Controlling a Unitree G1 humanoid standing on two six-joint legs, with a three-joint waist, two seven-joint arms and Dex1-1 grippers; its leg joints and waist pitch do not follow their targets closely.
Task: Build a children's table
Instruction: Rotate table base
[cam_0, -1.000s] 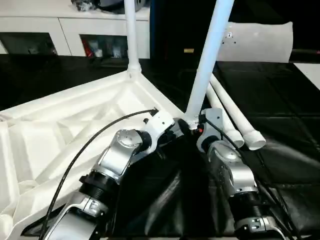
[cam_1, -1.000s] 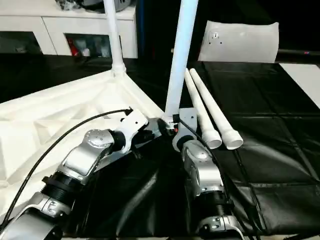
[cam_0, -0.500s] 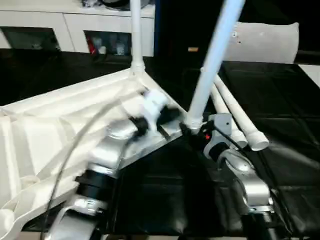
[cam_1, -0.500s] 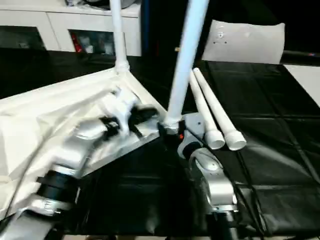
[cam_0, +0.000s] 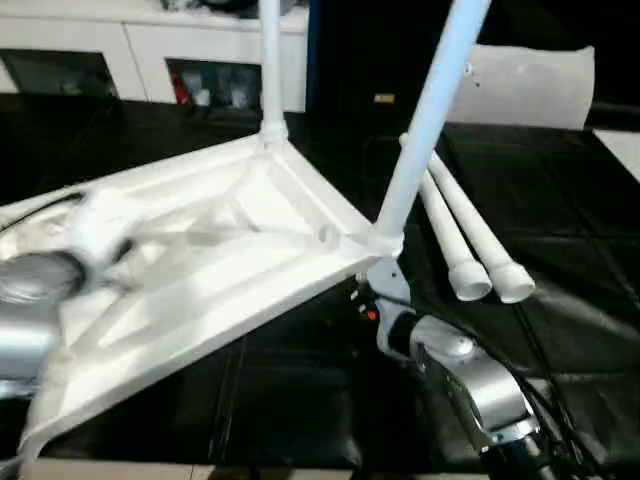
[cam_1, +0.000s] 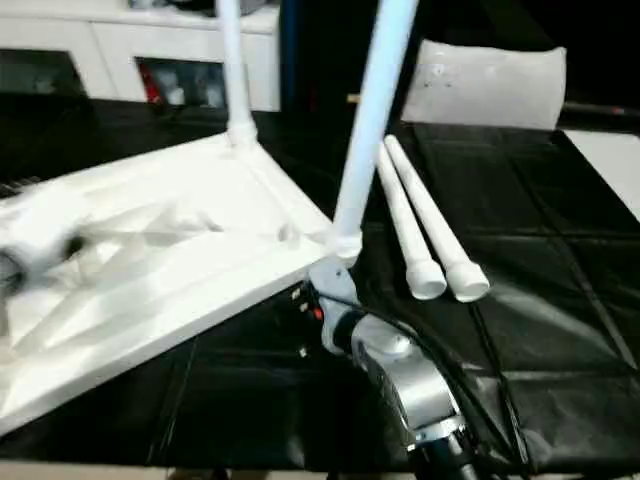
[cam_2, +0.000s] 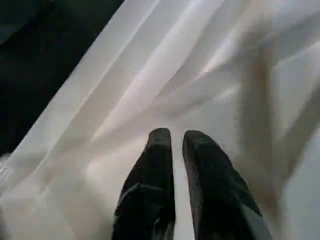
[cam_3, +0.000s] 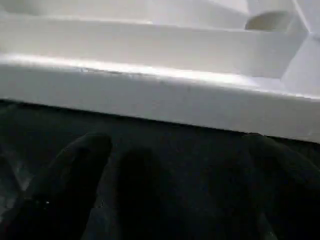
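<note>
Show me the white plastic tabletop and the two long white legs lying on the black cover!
white plastic tabletop (cam_0: 200, 270), left eye view, ribbed underside.
two loose white round legs (cam_0: 470, 235), left eye view, mid-shaft of one.

Upturned tabletop (cam_0: 200, 260), two legs (cam_0: 425, 120) upright, two loose (cam_0: 470, 235).

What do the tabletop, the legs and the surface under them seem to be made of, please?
Tabletop: apparently moulded white plastic, smooth with a slight sheen; its underside has cast-in ribs.
Legs: likely the same plastic, plain tapered tubes with collared ends.
Work surface: a black sheet, probably vinyl or film; it creases and glints.
</note>
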